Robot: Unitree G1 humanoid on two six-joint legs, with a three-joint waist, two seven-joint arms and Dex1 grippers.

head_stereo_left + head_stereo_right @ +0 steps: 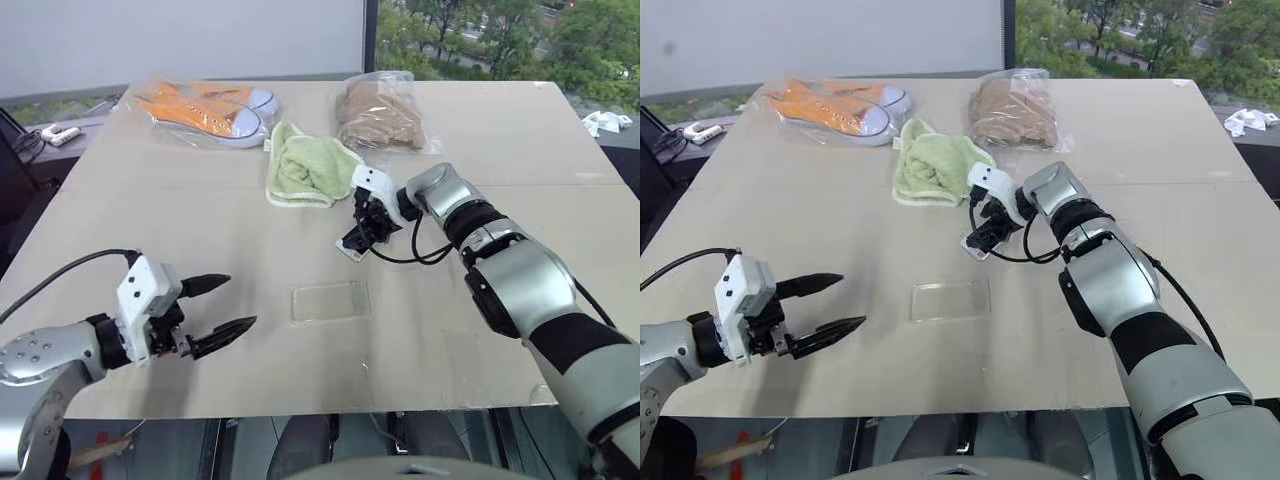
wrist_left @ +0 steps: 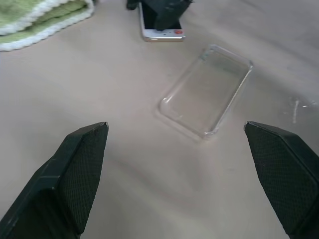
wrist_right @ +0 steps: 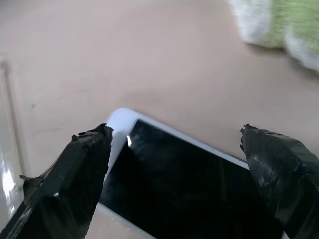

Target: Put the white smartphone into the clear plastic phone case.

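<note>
1. I have the case (image 1: pixel 330 299) lying flat and empty on the tabletop (image 1: pixel 180 200), near the front edge at about the middle.
2. The phone (image 3: pixel 184 184) lies screen up on the tabletop at roughly 1 o'clock from the case, close to it but not touching.
3. My right tool (image 1: pixel 362 235) is right over the phone, pointing down at it. Its fingers stand wide apart, one on each side of the phone, and it holds nothing. I cannot tell whether the tips touch the phone.
4. My left tool (image 1: pixel 222 305) hovers above the tabletop at about 9 o'clock from the case, well apart from it, aimed toward it. Its fingers are spread wide and it grips nothing.
5. A green cloth (image 1: pixel 305 165) sits at about 12 o'clock from the case, just beyond the phone.
6. At the far side I see bagged orange shoes (image 1: pixel 205 108) at 11 o'clock and a bagged tan item (image 1: pixel 380 115) at 1 o'clock.
</note>
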